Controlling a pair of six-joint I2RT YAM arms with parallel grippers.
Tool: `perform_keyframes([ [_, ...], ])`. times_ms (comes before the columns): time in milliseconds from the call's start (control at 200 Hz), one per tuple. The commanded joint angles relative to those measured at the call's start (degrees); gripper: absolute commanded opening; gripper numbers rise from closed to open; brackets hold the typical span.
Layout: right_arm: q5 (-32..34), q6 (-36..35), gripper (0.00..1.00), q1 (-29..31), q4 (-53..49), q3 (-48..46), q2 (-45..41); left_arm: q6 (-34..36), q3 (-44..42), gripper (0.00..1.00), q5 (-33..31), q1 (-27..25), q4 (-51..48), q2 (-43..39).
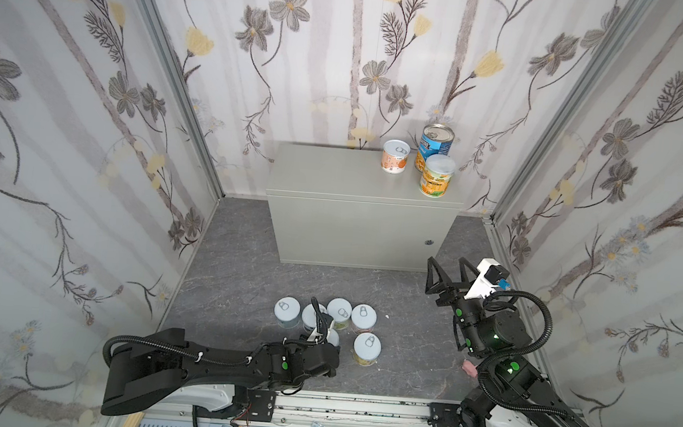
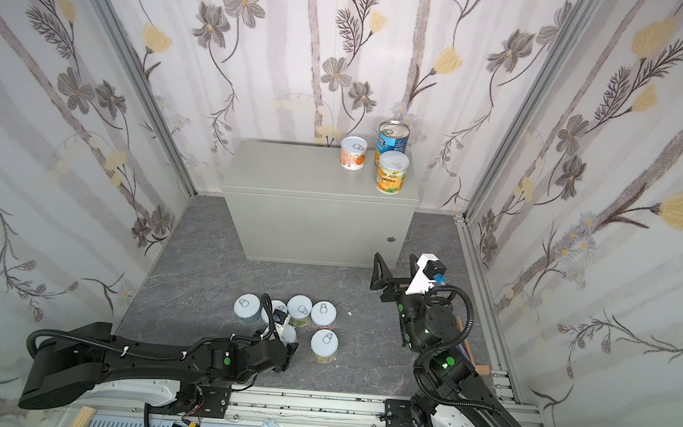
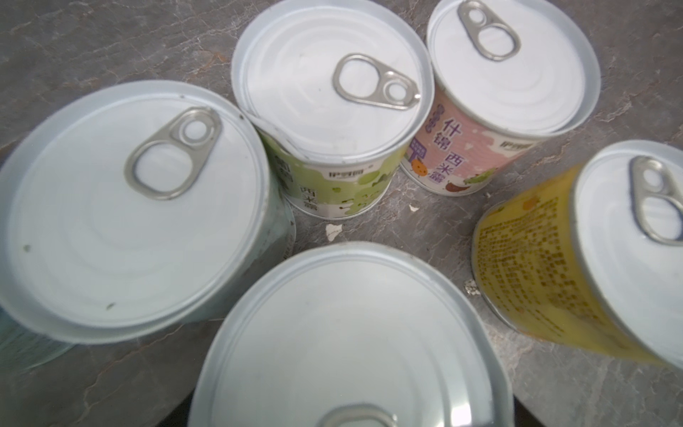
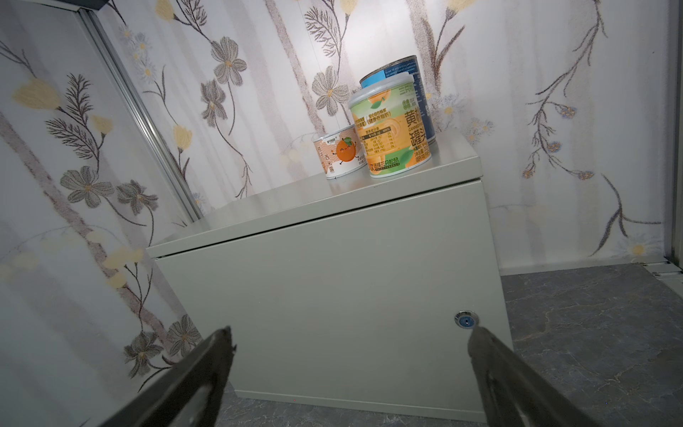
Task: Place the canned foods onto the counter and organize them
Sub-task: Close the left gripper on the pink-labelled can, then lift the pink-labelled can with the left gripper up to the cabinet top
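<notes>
Your right gripper point(image 1: 447, 261) gaped empty before the grey metal counter point(image 1: 334, 180) holding three cylindrical cans point(image 1: 437, 176); your left gripper's point(image 1: 323, 338) state could not be told.

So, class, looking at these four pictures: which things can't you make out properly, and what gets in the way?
- Left gripper: open or shut unclear; its own wrist covers it in both top views, and the left wrist view shows no clear fingers.
- Can beneath it: label unseen; the left wrist view's bottom edge cuts it off.
- Blue can: label mostly behind the peach can in the right wrist view.
</notes>
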Motion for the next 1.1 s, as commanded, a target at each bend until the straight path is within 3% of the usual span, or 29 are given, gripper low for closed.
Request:
perform_keyframes([
  [0, -0.9, 0.4, 1.0, 0.1, 1.5, 0.4, 0.5, -0.8, 1.2, 0.28, -1.4, 0.0, -1.4, -2.8],
  [120, -1.1, 0.4, 1.0, 0.1, 1.9, 0.4, 1.0, -1.1, 3.5, 0.1, -1.6, 0.3, -5.9, -5.6],
  [285, -5.4, -1.7, 1.0, 0.0, 3.3, 0.1, 2.0, -1.0, 11.2, 0.04, -2.4, 0.8, -15.0, -6.8],
  [445, -8.8, -2.6, 1.0, 0.1, 4.5, 0.8, 3.5, 1.9, 20.4, 0.03, -4.0, 2.8, -19.9, -6.2],
  [625, -8.2, -3.0, 1.0, 0.1, 6.0, 0.8, 4.7, 4.0, 33.9, 0.0, -3.4, 7.6, -28.9, -0.1],
  [949, -10.0, -6.6, 1.0, 0.1, 8.3, 0.9, 6.9, 12.6, 55.7, 0.0, 0.8, 14.7, -33.9, 9.0],
  [1099, -8.6, -7.3, 1.0, 0.0, 11.7, 0.9, 8.7, 16.1, 65.1, 0.0, -0.8, 17.7, -34.5, 13.3],
])
